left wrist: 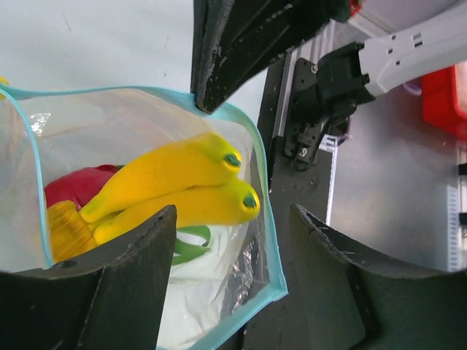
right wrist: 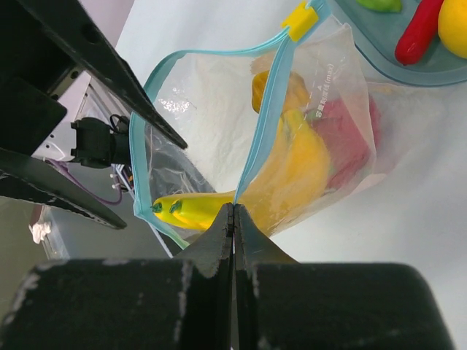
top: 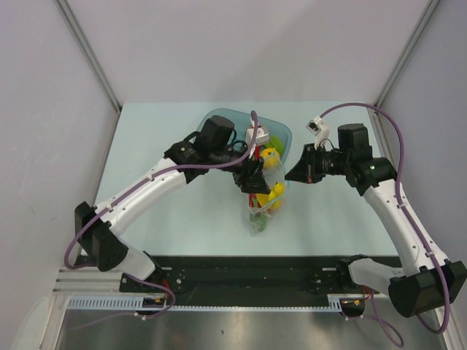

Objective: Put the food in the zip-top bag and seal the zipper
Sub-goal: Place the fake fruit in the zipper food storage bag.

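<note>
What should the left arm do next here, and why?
Probably draw the left gripper back from the bag and toward the tray: its jaws stand open and empty, the banana lies inside the bag, the right gripper pinches the mouth edge, and a red chili lies in the tray.

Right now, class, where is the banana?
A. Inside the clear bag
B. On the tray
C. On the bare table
A: the banana shows through the plastic of the clear bag, with its green tips just inside the blue-edged mouth, while the tray holds other food.
</note>
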`<action>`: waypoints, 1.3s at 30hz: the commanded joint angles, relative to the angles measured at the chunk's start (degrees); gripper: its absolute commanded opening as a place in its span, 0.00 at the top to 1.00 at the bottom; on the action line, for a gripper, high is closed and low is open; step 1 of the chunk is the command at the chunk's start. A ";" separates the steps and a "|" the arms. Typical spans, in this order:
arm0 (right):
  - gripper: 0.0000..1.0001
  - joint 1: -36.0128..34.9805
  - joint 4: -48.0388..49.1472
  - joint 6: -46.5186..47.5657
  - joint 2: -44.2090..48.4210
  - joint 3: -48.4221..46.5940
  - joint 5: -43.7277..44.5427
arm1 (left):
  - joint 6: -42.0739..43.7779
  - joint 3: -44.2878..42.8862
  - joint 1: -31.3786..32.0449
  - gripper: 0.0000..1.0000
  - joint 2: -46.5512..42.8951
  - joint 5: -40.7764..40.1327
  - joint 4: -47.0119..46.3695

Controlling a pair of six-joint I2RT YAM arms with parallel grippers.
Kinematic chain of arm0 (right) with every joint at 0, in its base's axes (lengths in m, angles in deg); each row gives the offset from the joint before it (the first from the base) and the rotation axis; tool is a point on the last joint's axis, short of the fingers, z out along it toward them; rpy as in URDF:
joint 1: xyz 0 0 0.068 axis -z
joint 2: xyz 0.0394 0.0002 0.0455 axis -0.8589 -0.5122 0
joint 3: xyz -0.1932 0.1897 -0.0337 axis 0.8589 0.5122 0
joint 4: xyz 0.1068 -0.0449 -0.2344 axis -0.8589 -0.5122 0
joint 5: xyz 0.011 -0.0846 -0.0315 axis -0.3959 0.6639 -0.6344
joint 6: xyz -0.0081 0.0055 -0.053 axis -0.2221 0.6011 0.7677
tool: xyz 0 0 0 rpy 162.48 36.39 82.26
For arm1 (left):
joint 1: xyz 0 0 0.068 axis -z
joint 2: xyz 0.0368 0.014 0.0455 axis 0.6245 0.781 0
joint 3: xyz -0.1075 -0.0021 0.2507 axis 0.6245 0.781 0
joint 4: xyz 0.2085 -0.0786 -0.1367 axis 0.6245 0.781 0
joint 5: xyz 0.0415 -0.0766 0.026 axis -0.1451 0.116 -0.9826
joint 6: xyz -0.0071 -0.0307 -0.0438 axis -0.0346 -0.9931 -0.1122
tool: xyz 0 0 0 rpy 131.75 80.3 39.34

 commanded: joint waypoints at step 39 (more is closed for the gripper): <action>1.00 -0.38 2.85 6.03 1.62 1.26 -2.28 | 20.53 -2.39 6.61 0.82 5.96 -6.65 7.89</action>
